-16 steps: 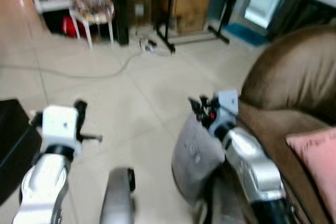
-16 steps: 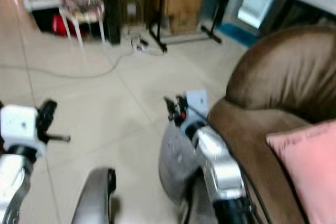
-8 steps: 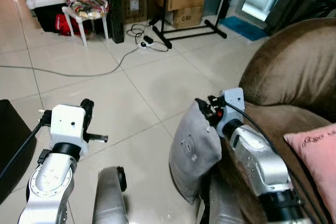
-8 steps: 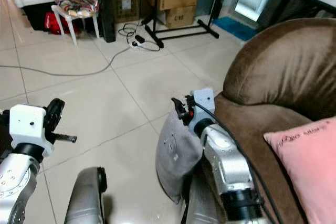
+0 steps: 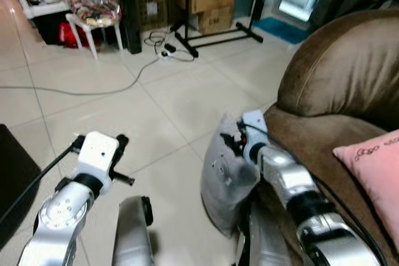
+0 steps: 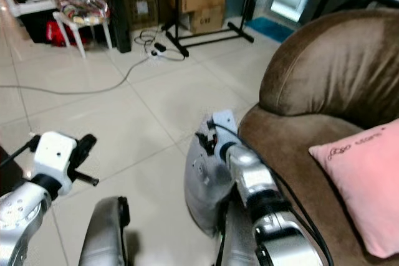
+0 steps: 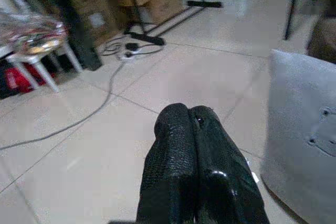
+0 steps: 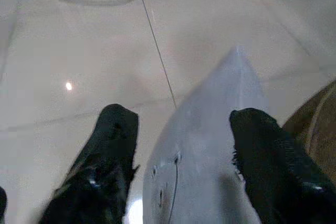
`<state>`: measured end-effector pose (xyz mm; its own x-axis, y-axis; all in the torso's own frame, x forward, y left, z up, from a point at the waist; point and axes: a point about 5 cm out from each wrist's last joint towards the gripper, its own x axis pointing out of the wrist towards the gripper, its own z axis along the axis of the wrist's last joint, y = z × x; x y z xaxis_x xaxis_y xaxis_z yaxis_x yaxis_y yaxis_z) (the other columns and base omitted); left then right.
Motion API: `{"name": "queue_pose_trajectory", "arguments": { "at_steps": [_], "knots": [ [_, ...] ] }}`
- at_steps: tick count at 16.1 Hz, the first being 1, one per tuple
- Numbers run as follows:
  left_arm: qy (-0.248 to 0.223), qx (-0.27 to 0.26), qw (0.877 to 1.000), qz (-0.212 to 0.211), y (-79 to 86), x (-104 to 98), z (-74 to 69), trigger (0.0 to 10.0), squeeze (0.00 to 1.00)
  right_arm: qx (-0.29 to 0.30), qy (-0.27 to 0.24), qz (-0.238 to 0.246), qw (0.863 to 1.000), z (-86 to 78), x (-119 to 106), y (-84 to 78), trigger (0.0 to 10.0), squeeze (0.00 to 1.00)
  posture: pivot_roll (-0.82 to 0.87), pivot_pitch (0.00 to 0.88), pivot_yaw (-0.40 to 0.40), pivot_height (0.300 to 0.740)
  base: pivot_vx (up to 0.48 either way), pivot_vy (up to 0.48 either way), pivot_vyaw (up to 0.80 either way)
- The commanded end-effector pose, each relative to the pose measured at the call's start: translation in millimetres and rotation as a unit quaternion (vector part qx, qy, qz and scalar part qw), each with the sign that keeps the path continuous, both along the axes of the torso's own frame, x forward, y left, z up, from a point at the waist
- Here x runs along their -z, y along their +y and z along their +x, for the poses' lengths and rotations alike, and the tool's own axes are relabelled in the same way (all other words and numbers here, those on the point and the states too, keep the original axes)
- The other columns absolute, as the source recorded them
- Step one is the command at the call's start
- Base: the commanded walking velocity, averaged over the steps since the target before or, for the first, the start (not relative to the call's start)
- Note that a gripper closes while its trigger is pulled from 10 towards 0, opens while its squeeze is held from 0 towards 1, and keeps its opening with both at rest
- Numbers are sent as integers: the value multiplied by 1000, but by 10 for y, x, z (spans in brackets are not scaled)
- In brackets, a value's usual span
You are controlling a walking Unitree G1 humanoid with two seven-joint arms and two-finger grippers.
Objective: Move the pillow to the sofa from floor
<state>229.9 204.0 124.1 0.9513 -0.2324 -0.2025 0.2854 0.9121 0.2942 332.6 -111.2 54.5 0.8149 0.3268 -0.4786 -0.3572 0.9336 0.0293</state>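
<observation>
A grey pillow [image 5: 219, 182] stands on edge on the tiled floor, leaning against the front of the brown sofa [image 5: 336, 79]. My right gripper [image 8: 184, 116] is open at the pillow's top edge, one black finger [image 8: 113, 135] on each side of the grey fabric [image 8: 210, 145]. From the head, that gripper [image 5: 234, 141] sits at the pillow's upper corner, close to the sofa seat. My left gripper [image 7: 185, 119] is shut with nothing in it and hangs over bare tiles, left of the pillow [image 7: 304, 129].
A pink cushion [image 5: 374, 166] lies on the sofa seat at the right. A grey cable [image 5: 93, 88] and power strip [image 5: 167, 51] cross the floor ahead. Cardboard boxes [image 5: 209, 1], a black stand [image 5: 212, 32] and a white stool [image 5: 93, 20] line the back. A dark object [image 5: 12, 172] sits at far left.
The camera has shifted and sharpened. My right gripper has come down slightly on the pillow's top corner. The left arm has drifted a little to the right. The pillow stays on the floor.
</observation>
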Motion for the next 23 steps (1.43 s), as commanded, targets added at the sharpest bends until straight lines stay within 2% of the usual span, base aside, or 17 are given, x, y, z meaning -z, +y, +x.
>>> {"name": "queue_pose_trajectory", "arguments": {
  "at_steps": [1, 4, 5, 6, 9, 10, 12, 13, 14, 17, 18, 20, 21, 22, 23],
  "knots": [
    [17, 19, 1000, 1, -26, 35, -11, 10000, 0, 17, 7, -12, 1000, 21, 39, -36, 10000, 1000, 1, 0, -37, 511, 0, 0, 0],
    [39, 49, 998, 1, -39, 45, -84, 10000, 0, 68, 35, -31, 997, 42, 140, -93, 10000, 1000, 21, 0, -39, 511, 0, 0, 0],
    [55, 70, 996, -10, -52, 37, -176, 10000, 0, 104, 46, -30, 993, 36, 184, -149, 10000, 1000, 30, 0, -38, 511, 0, 0, 0],
    [64, 78, 995, -16, -58, 33, -222, 10000, 0, 115, 48, -22, 992, 32, 196, -162, 10000, 1000, 39, 3, -38, 511, 0, 0, 0],
    [117, 114, 986, -29, -44, 91, -408, 10000, 0, 119, 82, -24, 989, -41, 307, -149, 10000, 1000, 56, 52, -28, 511, 0, 0, 0],
    [142, 128, 981, -26, -16, 124, -520, 10000, 0, 117, 103, -18, 988, -91, 369, -115, 10000, 1000, 58, 62, -25, 511, 0, 0, 0],
    [159, 122, 980, -18, 63, 122, -635, 10000, 0, 120, 118, -7, 986, -145, 431, -63, 10000, 1000, 73, 85, -24, 511, 0, 0, 0],
    [160, 107, 981, -10, 131, 101, -668, 10000, 0, 121, 109, -34, 986, -169, 459, -50, 10000, 0, 87, 95, -26, 511, 0, 0, 0],
    [159, 100, 982, -7, 163, 81, -682, 10000, 0, 121, 100, -55, 986, -178, 469, -47, 10000, 0, 93, 100, -27, 511, 0, 0, 0],
    [173, 101, 980, 3, 231, 15, -785, 10000, 0, 144, 80, -79, 983, -170, 458, -33, 10000, 0, 120, 127, -24, 511, 0, 0, 0],
    [179, 101, 979, 6, 252, 3, -840, 10000, 0, 137, 78, -107, 982, -184, 473, -27, 10000, 0, 124, 134, -23, 511, 0, 0, 0],
    [182, 102, 978, 7, 246, -16, -870, 10000, 0, 129, 74, -131, 980, -196, 485, -29, 10000, 0, 125, 136, -21, 511, 0, 0, 0],
    [186, 105, 977, 4, 235, -22, -885, 10000, 0, 127, 75, -133, 980, -200, 489, -23, 7882, 0, 126, 138, -20, 511, 0, 0, 0],
    [194, 113, 974, 0, 221, -24, -906, 10000, 0, 120, 79, -125, 982, -204, 492, 1, 3255, 0, 127, 139, -20, 511, 0, 0, 0],
    [204, 122, 971, -3, 212, -25, -941, 10000, 0, 114, 83, -114, 983, -208, 494, 40, 0, 0, 125, 142, -21, 511, 0, 0, 0]
  ]
}}
